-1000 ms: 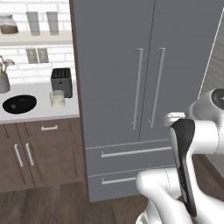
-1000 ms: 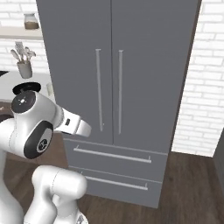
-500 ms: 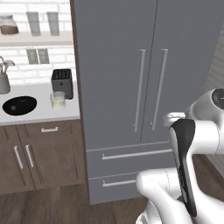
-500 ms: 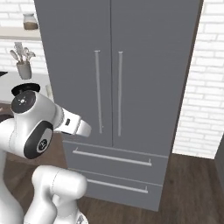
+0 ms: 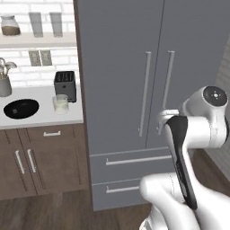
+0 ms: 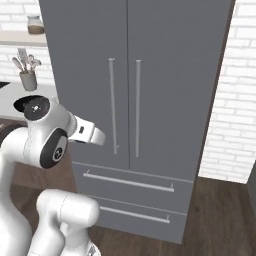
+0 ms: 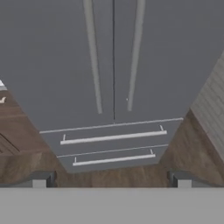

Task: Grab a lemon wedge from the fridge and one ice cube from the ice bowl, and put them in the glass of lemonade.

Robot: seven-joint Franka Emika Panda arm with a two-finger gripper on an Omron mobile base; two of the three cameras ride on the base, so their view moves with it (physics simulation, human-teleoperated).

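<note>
your view has slid closer to the shut fridge (image 5: 148, 90); jaws spread wide and empty, no lemon wedge reachable yet.

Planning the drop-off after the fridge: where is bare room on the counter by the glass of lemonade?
On the white counter, bare strips lie along the front edge and between the ice bowl and the glass of lemonade. The back is crowded: utensil holder, toaster right behind the glass.

No readable text or labels.
</note>
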